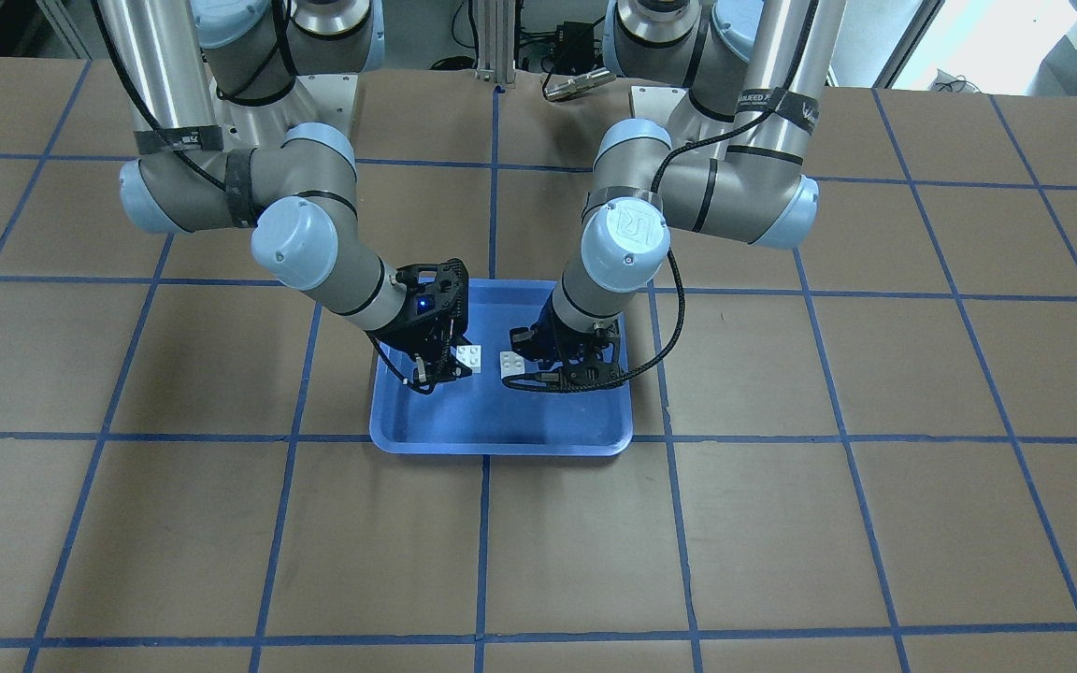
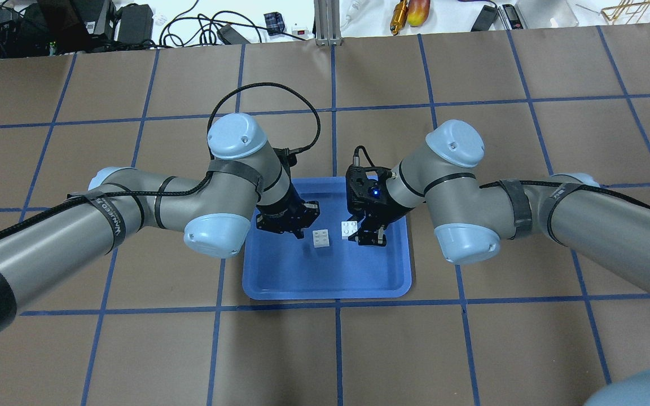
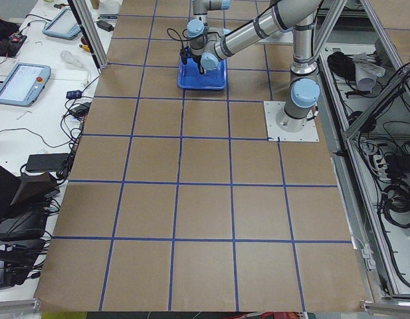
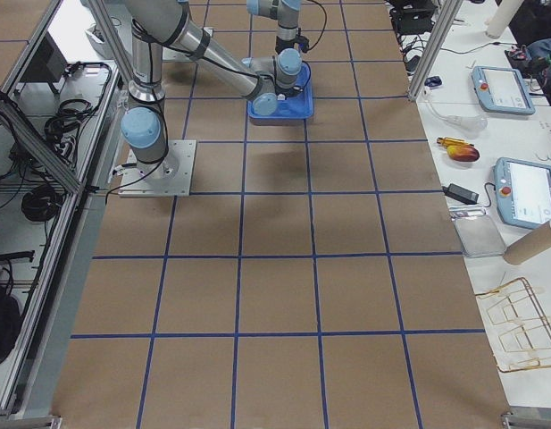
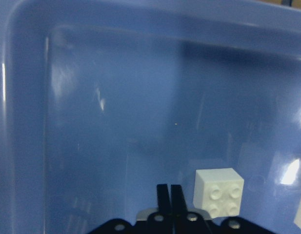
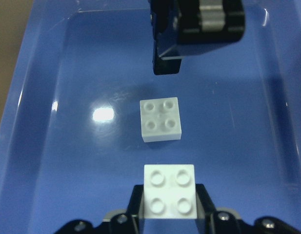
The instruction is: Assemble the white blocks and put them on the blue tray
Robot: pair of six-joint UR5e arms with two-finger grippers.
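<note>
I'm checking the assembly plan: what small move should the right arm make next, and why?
Probably lift the right gripper slightly and carry its white block over the other white block. Its fingers seem to clamp that block; the other lies apart, studs up, on the blue tray, and the left gripper is shut on nothing.

A robotics lab, shown by teach pendants (image 4: pixel 503 89), cables (image 3: pixel 397 199), tape-gridded table (image 4: pixel 275 295).
</note>
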